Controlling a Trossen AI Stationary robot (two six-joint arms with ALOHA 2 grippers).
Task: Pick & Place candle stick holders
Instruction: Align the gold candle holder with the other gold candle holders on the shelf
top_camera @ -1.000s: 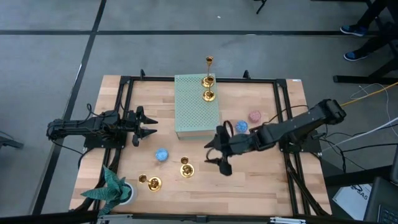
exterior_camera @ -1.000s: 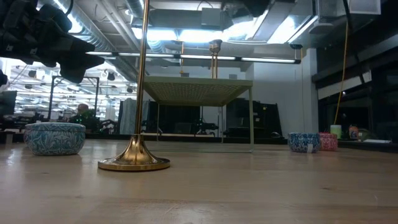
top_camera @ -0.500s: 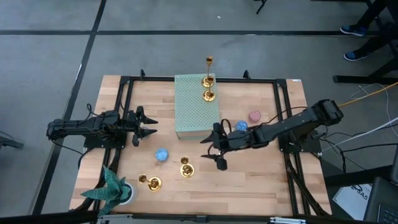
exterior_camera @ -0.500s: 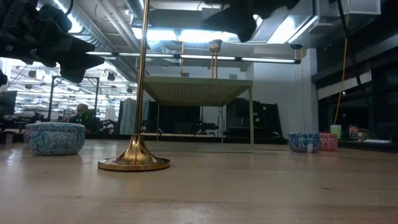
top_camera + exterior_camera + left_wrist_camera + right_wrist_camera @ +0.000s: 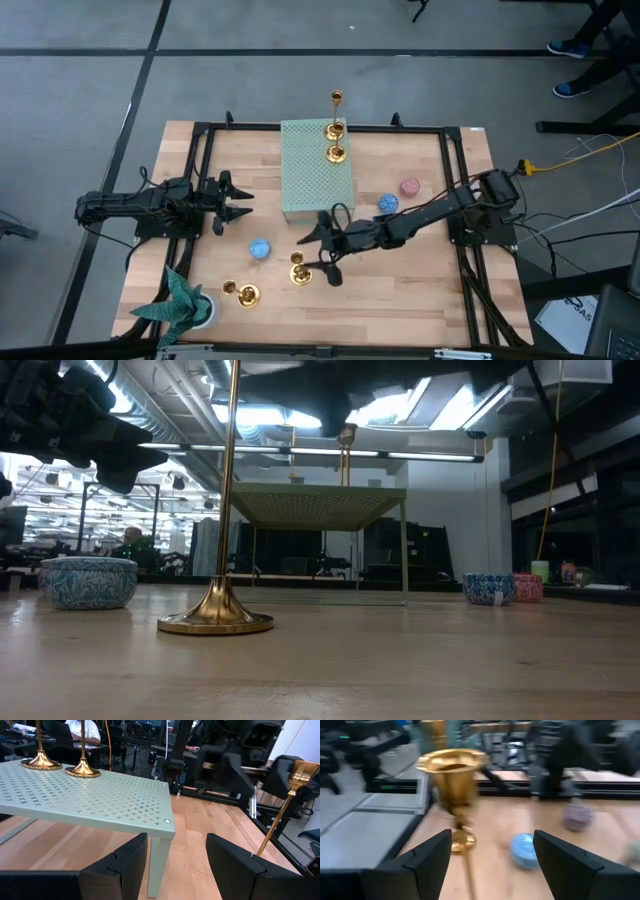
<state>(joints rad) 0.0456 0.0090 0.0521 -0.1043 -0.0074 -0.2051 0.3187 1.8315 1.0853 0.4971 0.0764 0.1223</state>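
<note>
Glossy brass candle stick holders (image 5: 297, 270), matt perforated metal stand (image 5: 316, 170), wooden table (image 5: 420, 290)

R arm (image 5: 430, 212) outstretched, fingers (image 5: 425, 865) wide apart; L arm (image 5: 140, 208) at table edge.

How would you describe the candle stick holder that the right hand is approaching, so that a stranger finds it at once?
Start from the green perforated stand at the table's middle and look toward the near edge. Just past the stand's near end a gold candle stick holder stands upright, directly before the open right hand. The other near holder lies farther left, beside the green potted plant.
</note>
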